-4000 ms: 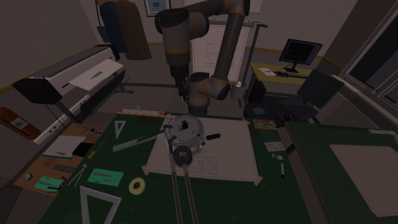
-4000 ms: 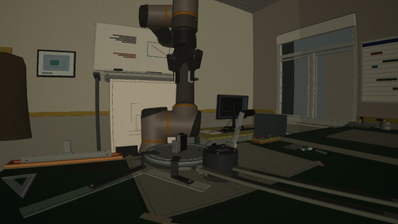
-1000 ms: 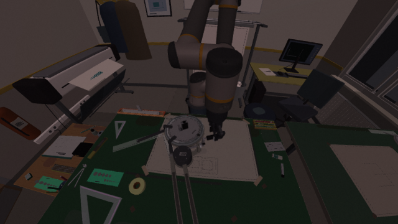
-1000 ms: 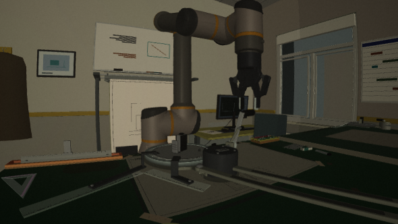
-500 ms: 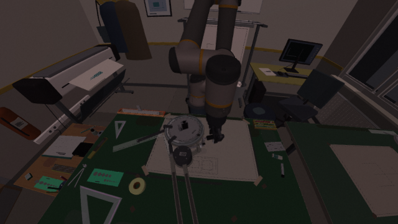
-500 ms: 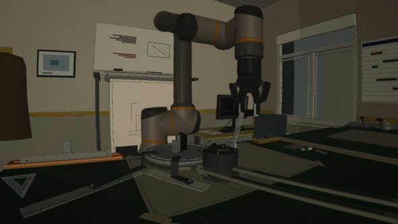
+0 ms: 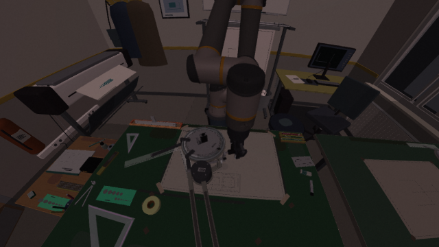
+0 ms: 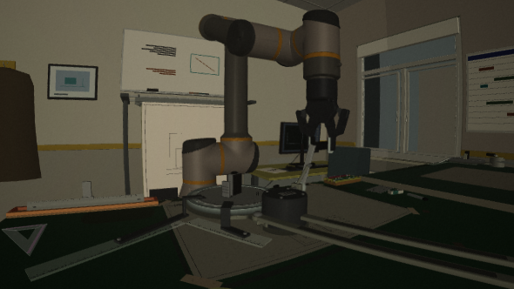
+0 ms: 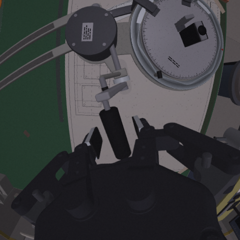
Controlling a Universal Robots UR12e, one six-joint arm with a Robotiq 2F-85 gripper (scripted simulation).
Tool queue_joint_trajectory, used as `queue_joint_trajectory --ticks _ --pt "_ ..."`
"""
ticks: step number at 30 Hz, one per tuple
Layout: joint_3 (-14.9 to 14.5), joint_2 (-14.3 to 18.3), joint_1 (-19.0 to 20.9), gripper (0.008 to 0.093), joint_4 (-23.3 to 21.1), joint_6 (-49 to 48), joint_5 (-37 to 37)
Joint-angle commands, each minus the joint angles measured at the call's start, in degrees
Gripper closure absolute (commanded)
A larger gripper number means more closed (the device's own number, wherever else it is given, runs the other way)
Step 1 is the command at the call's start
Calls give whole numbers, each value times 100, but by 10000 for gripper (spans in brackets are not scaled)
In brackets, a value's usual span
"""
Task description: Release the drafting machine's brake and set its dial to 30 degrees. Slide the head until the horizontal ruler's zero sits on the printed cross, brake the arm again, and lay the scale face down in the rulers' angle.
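Note:
On the drawing sheet in the middle of the green table sits the drafting machine: a round protractor dial [image 7: 203,144] [image 9: 178,41] with two rulers [image 7: 151,155], one reaching out to the left and the other toward the front. Beside the dial is the dark round elbow hub [image 7: 201,170] [image 9: 91,33], and a brake lever with a black handle [image 9: 115,131] [image 8: 310,157] slants up from it. My gripper [image 9: 115,135] [image 8: 321,140] [image 7: 238,153] is open, with its fingers on either side of the black handle, and holds nothing.
An orange tray [image 7: 156,123] with a scale lies at the table's far edge. Set squares [image 7: 131,140], a tape roll [image 7: 151,204] and green templates [image 7: 115,195] lie to the left. The machine's twin arm bars [image 7: 200,212] run toward the front edge. A second table [image 7: 394,185] stands to the right.

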Motion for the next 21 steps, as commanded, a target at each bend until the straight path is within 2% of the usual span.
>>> queue_joint_trajectory --ticks 1,10,21 --pt "-6 -3 0 494 -2 0 0" --pt "-5 -2 0 504 -2 0 0" --pt "-5 -2 0 724 -2 0 0"
